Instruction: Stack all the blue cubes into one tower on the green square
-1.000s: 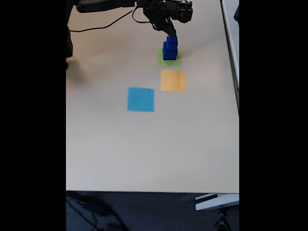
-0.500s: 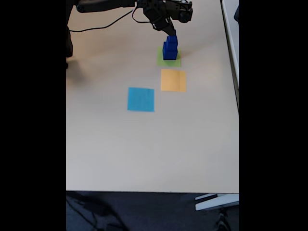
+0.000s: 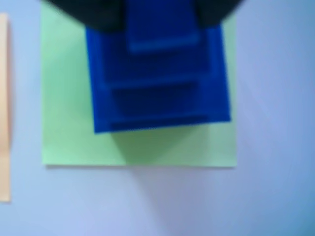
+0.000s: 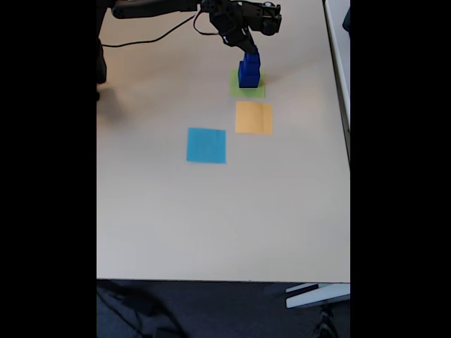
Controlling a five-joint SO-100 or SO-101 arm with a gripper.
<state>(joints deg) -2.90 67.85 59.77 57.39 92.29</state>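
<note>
The tower (image 3: 157, 98) of dark blue cubes stands stepped on the green square (image 3: 69, 123), seen from above at a slant in the wrist view. My gripper (image 3: 160, 14) has its dark fingers (image 3: 93, 14) pressed against both sides of the smallest, topmost blue cube (image 3: 160, 29). In the fixed view the tower (image 4: 249, 72) rises from the green square (image 4: 257, 93) at the table's far side, and the gripper (image 4: 249, 51) reaches down from the arm onto its top.
An orange square (image 4: 254, 117) lies just in front of the green one, its edge showing as the orange strip (image 3: 4, 108) in the wrist view. A light blue square (image 4: 206, 145) lies nearer the table's middle. A black cable (image 4: 151, 36) runs along the far left.
Almost nothing: the gripper has settled very slightly lower over the tower's top. The tower and squares have not moved.
</note>
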